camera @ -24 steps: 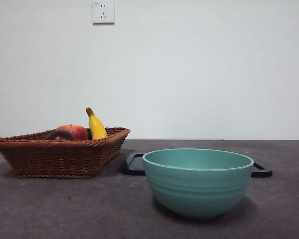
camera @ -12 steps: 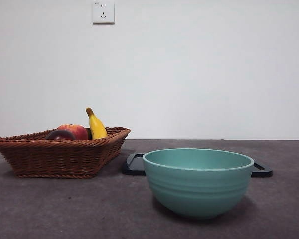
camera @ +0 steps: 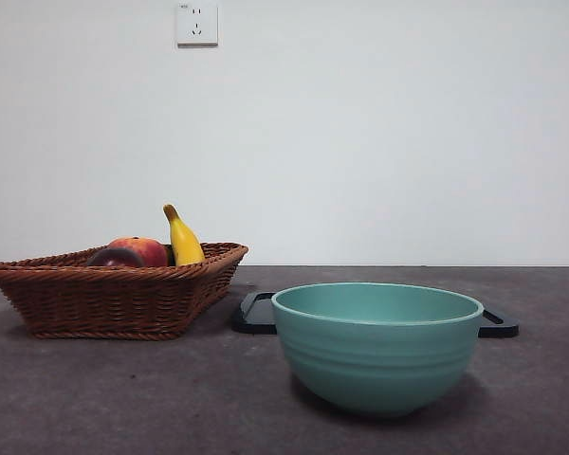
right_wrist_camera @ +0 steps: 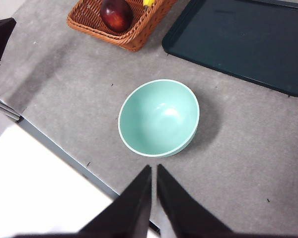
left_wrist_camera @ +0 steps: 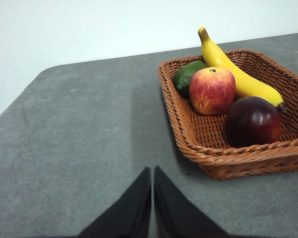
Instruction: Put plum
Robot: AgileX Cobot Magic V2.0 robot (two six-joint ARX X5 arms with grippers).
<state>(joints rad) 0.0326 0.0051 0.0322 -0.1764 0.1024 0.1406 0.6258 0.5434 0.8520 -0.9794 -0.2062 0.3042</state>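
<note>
Plum: dark maroon glossy round plum (left_wrist_camera: 253, 120) lies in the brown wicker basket (left_wrist_camera: 208, 159), left of the green ceramic bowl (camera: 376, 346).
Left fingers (left_wrist_camera: 152, 179): closed, empty.
Right fingers (right_wrist_camera: 153, 175): closed, empty, short of bowl.

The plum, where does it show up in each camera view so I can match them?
Front view: the plum just peeks over the basket rim, beside the red-orange fruit.
Left wrist view: the plum lies in the basket's corner, against the banana.
Right wrist view: the plum sits in the basket.
Shared landmark: the wicker basket.
</note>
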